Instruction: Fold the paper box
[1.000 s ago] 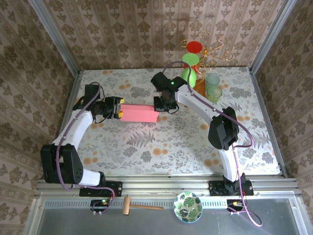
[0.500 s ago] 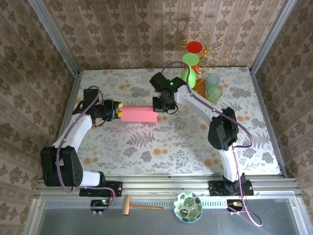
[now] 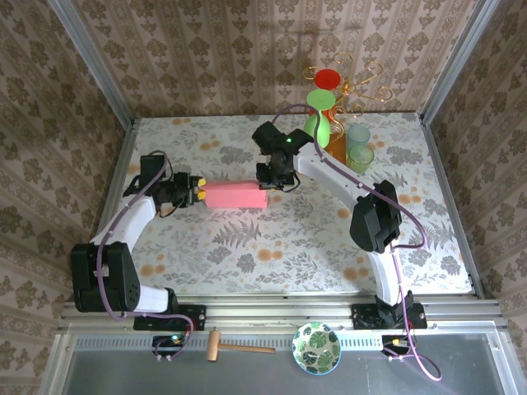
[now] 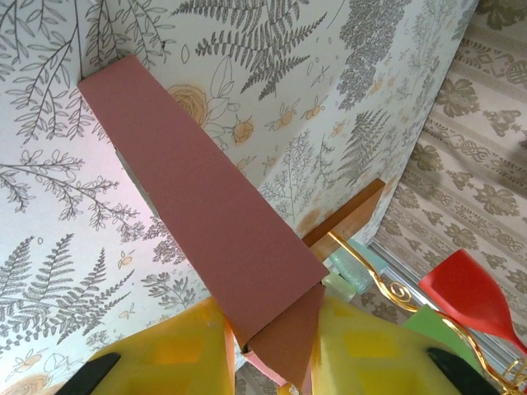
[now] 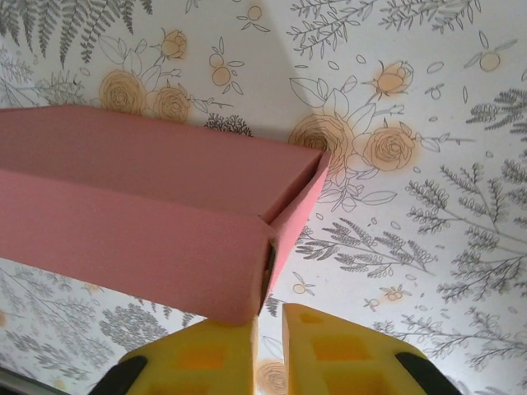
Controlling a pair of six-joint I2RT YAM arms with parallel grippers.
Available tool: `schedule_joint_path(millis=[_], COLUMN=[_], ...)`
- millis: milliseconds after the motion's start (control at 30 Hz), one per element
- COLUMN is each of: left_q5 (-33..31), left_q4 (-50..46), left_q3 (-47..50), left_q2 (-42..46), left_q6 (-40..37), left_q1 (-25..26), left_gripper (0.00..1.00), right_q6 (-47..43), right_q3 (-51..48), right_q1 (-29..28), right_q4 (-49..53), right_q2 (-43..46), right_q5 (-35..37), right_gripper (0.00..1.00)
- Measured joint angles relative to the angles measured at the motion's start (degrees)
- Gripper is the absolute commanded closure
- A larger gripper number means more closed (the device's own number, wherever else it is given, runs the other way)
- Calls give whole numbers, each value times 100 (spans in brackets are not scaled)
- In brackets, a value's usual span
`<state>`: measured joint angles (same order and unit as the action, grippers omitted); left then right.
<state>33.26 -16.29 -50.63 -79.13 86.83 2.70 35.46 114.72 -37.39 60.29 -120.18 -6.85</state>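
The paper box (image 3: 235, 196), a pink closed oblong, lies on the floral table left of centre. My left gripper (image 3: 200, 191) is at its left end. In the left wrist view the box (image 4: 198, 189) runs away from the camera, and its end flap sits pinched between the yellow fingers (image 4: 165, 354) of the left gripper (image 4: 272, 306). My right gripper (image 3: 274, 178) stands at the box's far right corner. In the right wrist view the right gripper (image 5: 270, 318) shows a narrow gap with nothing in it, and the box's (image 5: 140, 197) corner is just above its left finger.
A gold stand with a red cup (image 3: 328, 79) and green cups (image 3: 321, 100) rises at the back right, beside pale green tumblers (image 3: 359, 144) and a wooden block (image 3: 338, 146). A wooden mallet (image 3: 226, 347) and a patterned bowl (image 3: 316, 347) lie on the near ledge. Papered walls enclose the table.
The left gripper's jaws have narrowed onto the box's left end while the arm came down slightly. The right gripper's jaws have parted a little at the right corner.
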Motion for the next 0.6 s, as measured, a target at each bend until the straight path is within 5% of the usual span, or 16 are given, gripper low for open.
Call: schedule_joint_path(millis=[367,600], left_q5=[2,44], left_q4=[142,190], left_q3=[0,-4], left_q2=[-70,-107], left_q6=[0,0], left_q1=[-17,-24], left_gripper=[75,75], right_q6=[623,1961], right_q3=[-404,-1919], right_q1=[63,470], right_q4=[-365,-1928], right_q2=[463,1484], right_q5=[-675,-1388], right_gripper=[63,60])
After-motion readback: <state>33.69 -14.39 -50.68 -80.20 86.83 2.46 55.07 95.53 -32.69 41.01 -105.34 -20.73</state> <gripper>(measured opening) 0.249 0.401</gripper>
